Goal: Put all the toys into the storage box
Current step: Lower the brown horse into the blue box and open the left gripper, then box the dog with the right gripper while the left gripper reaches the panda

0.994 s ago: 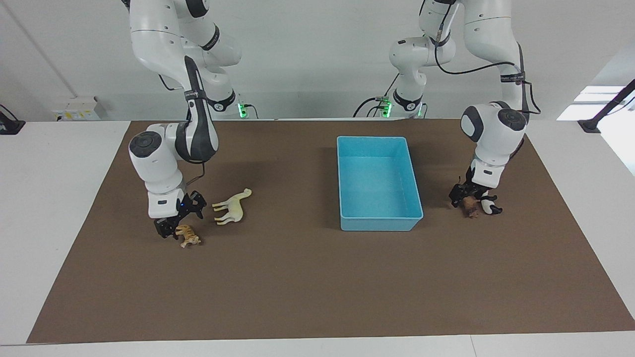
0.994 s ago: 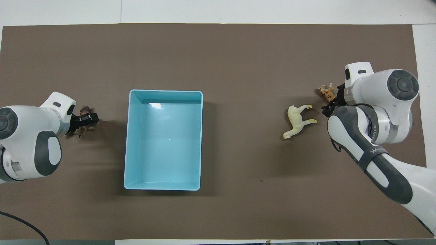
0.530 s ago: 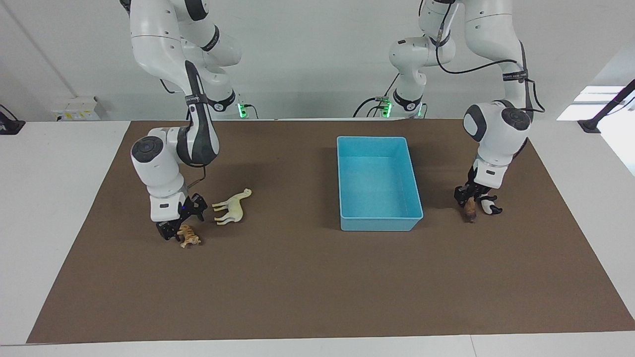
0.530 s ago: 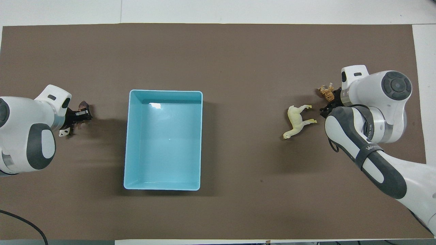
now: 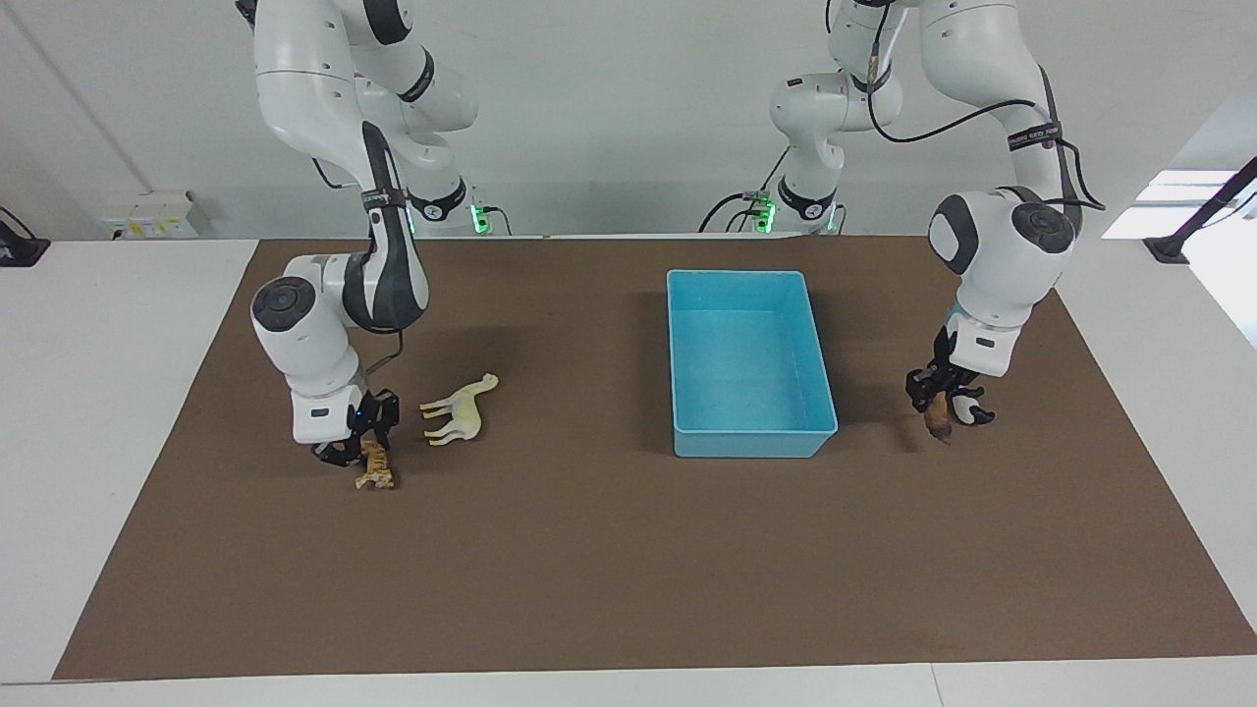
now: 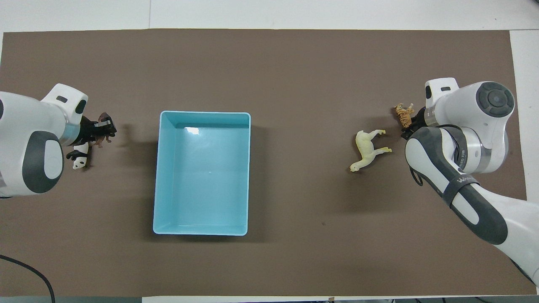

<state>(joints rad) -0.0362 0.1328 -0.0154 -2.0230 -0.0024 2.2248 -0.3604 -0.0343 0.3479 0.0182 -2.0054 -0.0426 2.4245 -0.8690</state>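
Observation:
The light blue storage box (image 5: pixel 751 444) (image 6: pixel 200 229) stands on the brown mat with nothing in it. My left gripper (image 5: pixel 931 395) (image 6: pixel 99 128) is shut on the brown lion (image 5: pixel 938 422) (image 6: pixel 103 130), which hangs low over the mat beside the panda (image 5: pixel 970 412) (image 6: pixel 79 158). Toward the right arm's end, my right gripper (image 5: pixel 361 450) (image 6: pixel 410 124) is down at the mat, its fingers closed around the orange tiger (image 5: pixel 376 471) (image 6: pixel 403 114), which is tipped upright. The cream horse (image 5: pixel 457 410) (image 6: pixel 366 149) lies between the tiger and the box.
The brown mat (image 5: pixel 609 570) covers most of the white table. A black cable (image 6: pixel 25 269) lies at the mat's corner near the left arm's base.
The left gripper shut on the lion and rose with it, uncovering the panda. The right gripper lowered over the tiger and closed in on it, tipping it up.

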